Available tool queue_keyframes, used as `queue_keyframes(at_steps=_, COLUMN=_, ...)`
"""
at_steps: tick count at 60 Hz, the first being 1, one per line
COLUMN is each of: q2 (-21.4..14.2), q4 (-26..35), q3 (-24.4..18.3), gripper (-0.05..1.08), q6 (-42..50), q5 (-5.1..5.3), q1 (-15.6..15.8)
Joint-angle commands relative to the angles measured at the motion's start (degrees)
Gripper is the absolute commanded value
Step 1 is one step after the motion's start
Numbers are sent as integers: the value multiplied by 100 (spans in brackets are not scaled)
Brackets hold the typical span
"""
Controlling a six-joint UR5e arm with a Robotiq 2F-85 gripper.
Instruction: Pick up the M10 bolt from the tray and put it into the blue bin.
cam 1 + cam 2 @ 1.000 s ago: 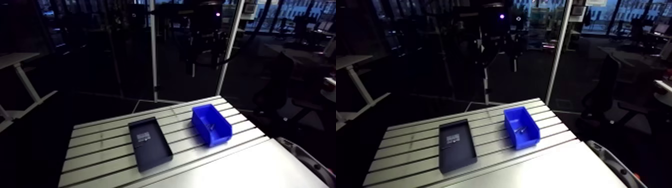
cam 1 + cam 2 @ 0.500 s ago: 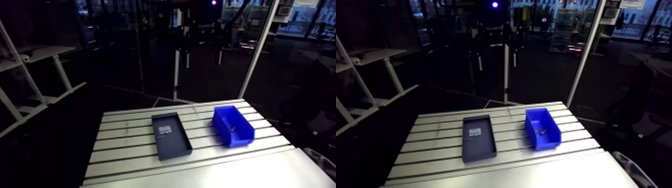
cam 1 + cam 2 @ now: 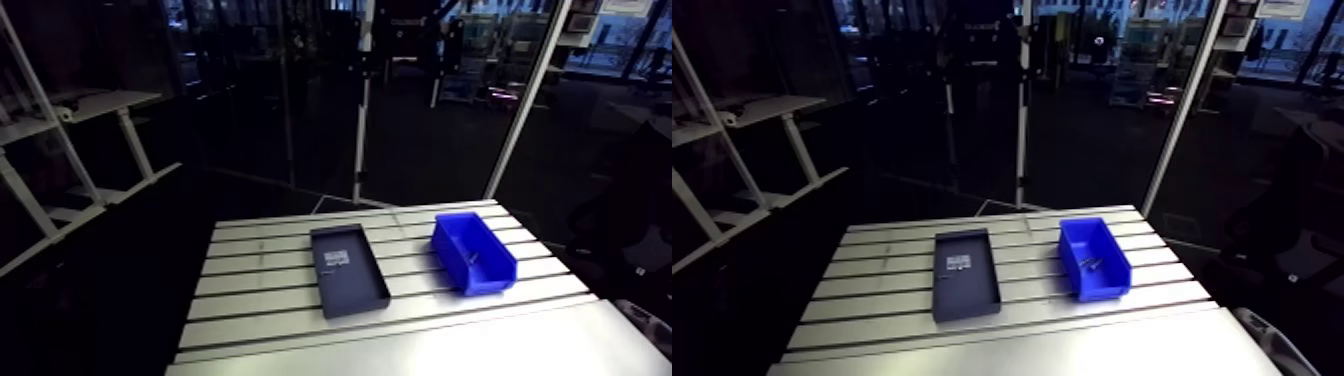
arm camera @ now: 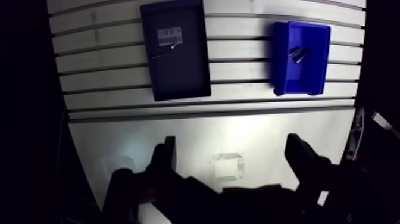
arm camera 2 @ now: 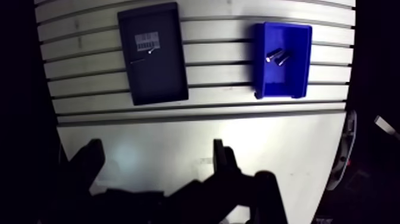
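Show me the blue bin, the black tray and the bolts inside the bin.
blue bin (image 4: pixel 305 80): wrist view, its bare floor.
black tray (image 4: pixel 181 74): wrist view, bare floor past its label.
bolts (image 5: pixel 273 56): wrist view, on one of the two.

We find the jaws spread wide, nothing between them, fingers (image 4: pixel 164 159) pointing down, held high above the near edge of the desk (image 4: pixel 250 132).

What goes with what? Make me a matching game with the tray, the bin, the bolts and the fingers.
Things:
1 tray
2 bin
3 bolts
4 fingers

Descriptions:
A blue
B lying inside the bin
C wide apart, holding nothing
D dark, flat on the table beside the bin

Pairs: 1-D, 2-A, 3-B, 4-C
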Motion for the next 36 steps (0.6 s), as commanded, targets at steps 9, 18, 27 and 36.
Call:
queue_keyframes(at_steps=9, q2=5, q4=193, q3=-350, gripper=1, q6=-16, q5=37, q1=-4)
queue_keyframes(at_steps=18, q2=5, q4=194, q3=-351, gripper=1, q6=-16, q5=37, q1=5)
queue_keyframes(at_steps=27, q2=5, q4=194, q3=-343, gripper=1, q6=-25, q5=46, q1=-2)
queue_keyframes(at_steps=36, q2=5, q4=194, q3=-318, gripper=1, q6=-25, q5=46, q1=-3)
